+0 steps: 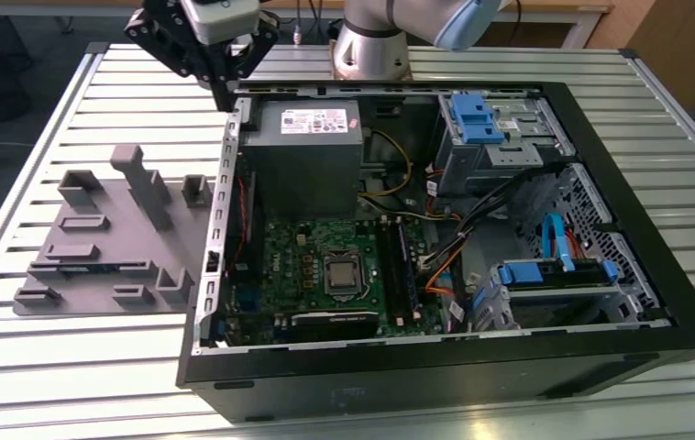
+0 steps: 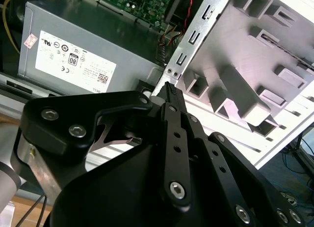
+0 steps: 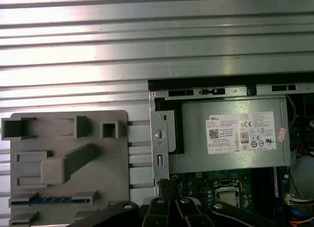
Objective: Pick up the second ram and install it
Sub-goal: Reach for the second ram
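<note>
Your claw point(image 1: 222, 90), tips pinched together and empty, hangs above the computer case's point(image 1: 446, 371) rear corner, well apart from the second ram point(image 3: 49, 200) lying in the grey tray's point(image 3: 115, 178) slot. Go down closed and it could jab the thin stick or snag the case's rim.

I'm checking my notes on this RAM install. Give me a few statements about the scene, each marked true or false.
1. The gripper hovers near a corner of the case, beside the power supply. True.
2. The gripper holds the ram. False: it is shut on nothing, and the ram lies in a slot of the tray.
3. The tray sits outside the case, at the exterior view's left. True.
4. The case is closed. False: it lies open, with the motherboard showing.
</note>
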`<state>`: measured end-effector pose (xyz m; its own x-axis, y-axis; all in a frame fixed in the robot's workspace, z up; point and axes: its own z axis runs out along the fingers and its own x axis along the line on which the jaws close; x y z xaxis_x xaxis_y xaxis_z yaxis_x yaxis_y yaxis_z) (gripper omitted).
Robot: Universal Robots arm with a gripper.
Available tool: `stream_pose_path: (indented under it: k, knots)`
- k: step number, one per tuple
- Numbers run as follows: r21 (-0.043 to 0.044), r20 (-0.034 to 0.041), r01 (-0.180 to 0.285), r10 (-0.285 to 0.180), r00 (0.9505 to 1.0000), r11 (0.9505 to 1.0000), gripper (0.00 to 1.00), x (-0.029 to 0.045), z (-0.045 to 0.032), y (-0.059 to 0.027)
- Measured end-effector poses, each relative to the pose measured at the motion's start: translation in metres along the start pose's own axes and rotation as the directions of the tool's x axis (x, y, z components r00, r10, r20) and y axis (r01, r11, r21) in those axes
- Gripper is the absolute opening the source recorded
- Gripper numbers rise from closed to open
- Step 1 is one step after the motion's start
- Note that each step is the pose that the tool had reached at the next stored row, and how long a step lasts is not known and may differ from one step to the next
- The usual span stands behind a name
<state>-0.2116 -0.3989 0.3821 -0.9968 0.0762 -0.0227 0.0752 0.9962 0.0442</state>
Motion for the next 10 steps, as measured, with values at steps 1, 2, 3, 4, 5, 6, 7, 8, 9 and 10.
stream_pose_path:
  k: [1,2,3,4,5,6,7,8,9,10]
  knots:
    - [0.0,0.0,0.0,0.0,1.0,1.0,0.11,0.0002,0.0,0.0]
    - [0.0,0.0,0.0,0.0,1.0,1.0,0.11,0.0003,0.0,0.0]
    - [0.0,0.0,0.0,0.0,1.0,1.0,0.11,0.0005,0.0,0.0]
    - [0.0,0.0,0.0,0.0,1.0,1.0,0.11,0.0007,0.0,-0.0001]
    - [0.0,0.0,0.0,0.0,1.0,1.0,0.11,0.0009,0.0,-0.0001]
    - [0.0,0.0,0.0,0.0,1.0,1.0,0.11,0.0011,0.0,-0.0001]
    - [0.0001,0.0,0.0,0.0,1.0,1.0,0.11,0.0013,0.0,-0.0001]
    - [0.0,0.0,0.0,0.0,1.0,1.0,0.11,0.0014,0.0,-0.0001]
    - [0.0,0.0,0.0,0.0,1.0,1.0,0.11,0.0016,0.0,-0.0001]
    - [0.0,0.0,0.0,0.0,1.0,1.0,0.11,0.0018,0.0,-0.0001]
